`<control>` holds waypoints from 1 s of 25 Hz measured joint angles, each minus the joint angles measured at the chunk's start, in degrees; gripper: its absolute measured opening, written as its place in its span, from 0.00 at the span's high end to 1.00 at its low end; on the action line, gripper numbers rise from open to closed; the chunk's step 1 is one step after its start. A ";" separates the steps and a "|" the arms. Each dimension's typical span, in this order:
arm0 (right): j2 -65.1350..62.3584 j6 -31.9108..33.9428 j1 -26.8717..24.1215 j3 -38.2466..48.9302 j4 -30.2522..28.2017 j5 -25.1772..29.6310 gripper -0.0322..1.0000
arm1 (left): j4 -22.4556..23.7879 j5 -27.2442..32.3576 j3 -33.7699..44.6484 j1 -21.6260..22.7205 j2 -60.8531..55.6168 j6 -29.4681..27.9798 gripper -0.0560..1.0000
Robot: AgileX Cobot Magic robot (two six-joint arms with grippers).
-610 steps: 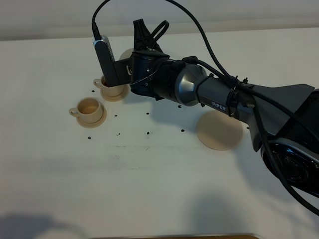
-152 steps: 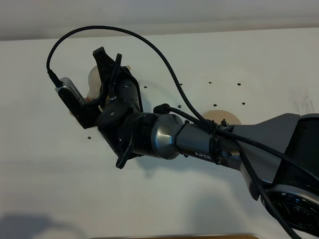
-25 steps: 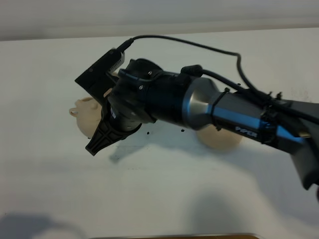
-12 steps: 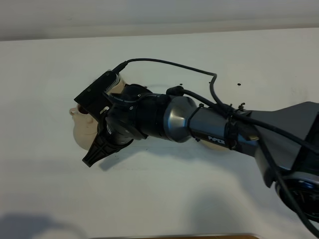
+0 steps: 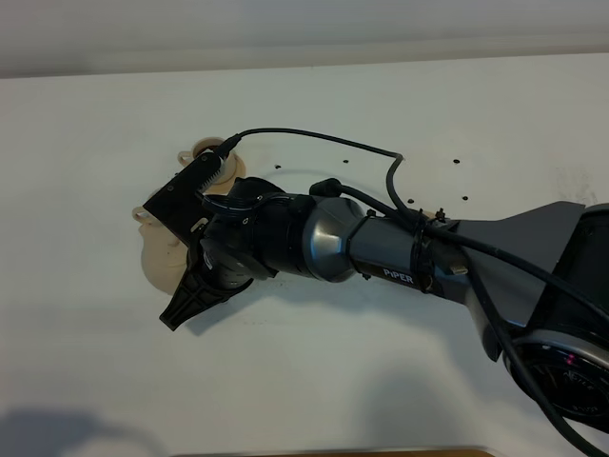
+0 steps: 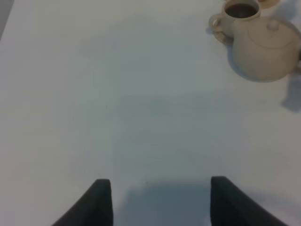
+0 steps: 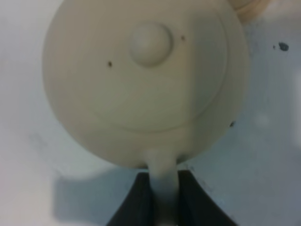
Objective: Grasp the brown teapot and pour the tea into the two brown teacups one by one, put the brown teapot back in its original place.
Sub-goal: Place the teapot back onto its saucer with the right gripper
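In the right wrist view the brown teapot (image 7: 146,84) is seen from above, lid knob up, and my right gripper (image 7: 163,193) is shut on its loop handle. The high view shows that arm reaching across to the left, with the teapot (image 5: 160,259) peeking out beside the black fingers (image 5: 188,297). One brown teacup (image 6: 240,12) holding dark tea stands just behind the teapot (image 6: 265,47); only its handle (image 5: 141,214) shows from above. The other teacup (image 5: 204,149) stands farther back. My left gripper (image 6: 160,202) is open over bare table. The arm hides the original place.
Small dark specks (image 5: 457,162) lie scattered on the white table (image 5: 314,381) to the right of the cups. The right arm's body and cable (image 5: 381,252) span the middle of the table. A wooden edge (image 5: 333,453) shows at the front.
The right arm has drawn slightly toward the front of the table with the teapot, and its wrist has turned. The far teacup has come into view behind it.
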 joint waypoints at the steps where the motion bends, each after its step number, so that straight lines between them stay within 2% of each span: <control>1: -0.33 -0.10 0.00 0.00 0.00 0.53 0.89 | 0.00 0.00 0.00 0.00 0.00 0.00 0.45; 5: -3.72 -0.45 0.04 0.00 0.22 4.50 0.89 | 0.00 0.00 0.00 0.00 0.00 0.00 0.45; 9: -8.73 -0.52 -0.46 0.00 0.22 5.08 0.89 | 0.00 0.00 0.00 0.00 0.00 0.00 0.45; 15: -12.72 0.12 -4.57 0.48 -1.23 10.63 0.89 | 0.00 0.00 0.00 0.00 0.00 0.00 0.45; 18: -15.57 0.97 -7.72 4.25 -1.62 10.13 0.89 | 0.00 0.00 0.00 0.00 0.00 0.00 0.45; 25: -26.44 6.68 -14.97 20.24 -3.76 3.81 0.89 | 0.00 0.00 0.00 0.00 0.00 0.00 0.45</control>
